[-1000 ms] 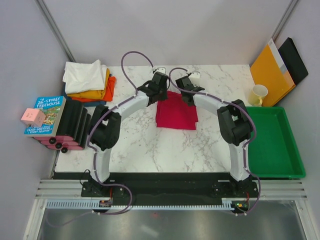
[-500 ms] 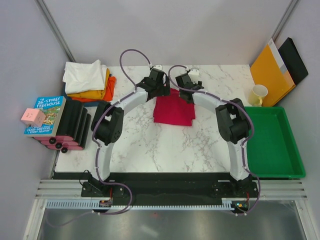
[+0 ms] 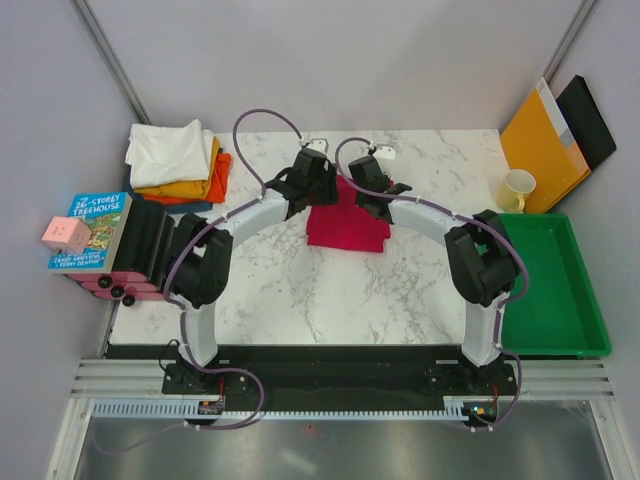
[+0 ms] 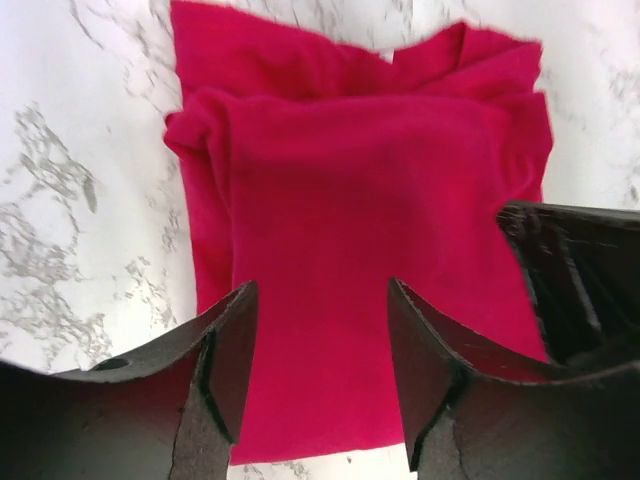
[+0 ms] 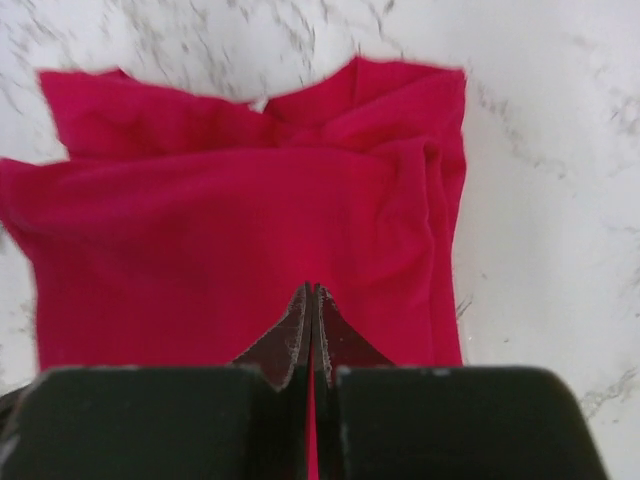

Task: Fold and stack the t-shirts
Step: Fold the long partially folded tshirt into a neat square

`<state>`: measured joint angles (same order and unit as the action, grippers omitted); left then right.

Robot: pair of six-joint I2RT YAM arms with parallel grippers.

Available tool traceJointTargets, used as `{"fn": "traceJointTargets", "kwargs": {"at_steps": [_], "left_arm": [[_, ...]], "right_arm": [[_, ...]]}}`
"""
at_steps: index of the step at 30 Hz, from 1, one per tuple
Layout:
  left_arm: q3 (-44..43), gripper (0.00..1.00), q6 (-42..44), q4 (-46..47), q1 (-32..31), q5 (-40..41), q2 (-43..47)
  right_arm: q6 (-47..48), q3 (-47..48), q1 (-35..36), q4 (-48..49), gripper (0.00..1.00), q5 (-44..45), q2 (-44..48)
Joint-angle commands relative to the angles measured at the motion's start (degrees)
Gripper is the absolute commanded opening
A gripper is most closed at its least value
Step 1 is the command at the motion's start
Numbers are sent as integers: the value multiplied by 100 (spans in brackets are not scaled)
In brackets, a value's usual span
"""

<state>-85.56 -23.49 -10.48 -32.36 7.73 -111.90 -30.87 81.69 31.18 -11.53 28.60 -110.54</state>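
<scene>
A crimson red t-shirt [image 3: 348, 226] lies folded into a rectangle at the middle back of the marble table [image 3: 330, 300]. My left gripper [image 3: 306, 186] hovers over its far left corner, open, with red cloth [image 4: 370, 240] below the gap and nothing between the fingers [image 4: 232, 340]. My right gripper [image 3: 368, 190] is above the far right part and shut, its tips [image 5: 313, 292] pressed together over the red shirt [image 5: 230, 220] without cloth pinched. At the back left corner sits a stack of other t-shirts: white [image 3: 168, 150] on top, yellow-orange [image 3: 188, 186] and orange [image 3: 223, 163] beneath.
A green tray [image 3: 560, 300] stands at the right edge, with a cream mug [image 3: 517, 188], an orange-yellow envelope [image 3: 540, 140] and a black folder [image 3: 590, 120] behind it. On the left are a book [image 3: 92, 228], a pink cube [image 3: 64, 233] and black-and-pink rolls [image 3: 145, 250].
Both grippers let go of the red shirt and opened; the right one has shut again and the left has narrowed. The shirt's near edge now sits slightly farther back.
</scene>
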Motion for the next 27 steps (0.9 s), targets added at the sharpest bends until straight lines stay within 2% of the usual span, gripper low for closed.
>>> {"fn": "traceJointTargets", "kwargs": {"at_steps": [1,8,12,16,20,27], "left_arm": [[-4,60,-227,213,-16,-491,-253],[-1040,59,-86,-532,-7,-570,-1219],[-990,55,-235,-631,-16,-702,-1397],[-61,46,-481,-429,-60,-729,-1012],[855,40,-675,-174,-375,-624,-466],[2068,36,-1131,-94,-938,-280,326]], "right_arm": [[-314,-31,-50,63,0,-337,-503],[-209,760,-243,-287,0,-337,-1364],[-305,665,-235,-376,0,-355,-1532],[-472,-457,-183,-192,0,-417,-1076],[-586,-1382,19,-69,0,-382,-452],[-876,-2568,529,-236,0,-232,585]]}}
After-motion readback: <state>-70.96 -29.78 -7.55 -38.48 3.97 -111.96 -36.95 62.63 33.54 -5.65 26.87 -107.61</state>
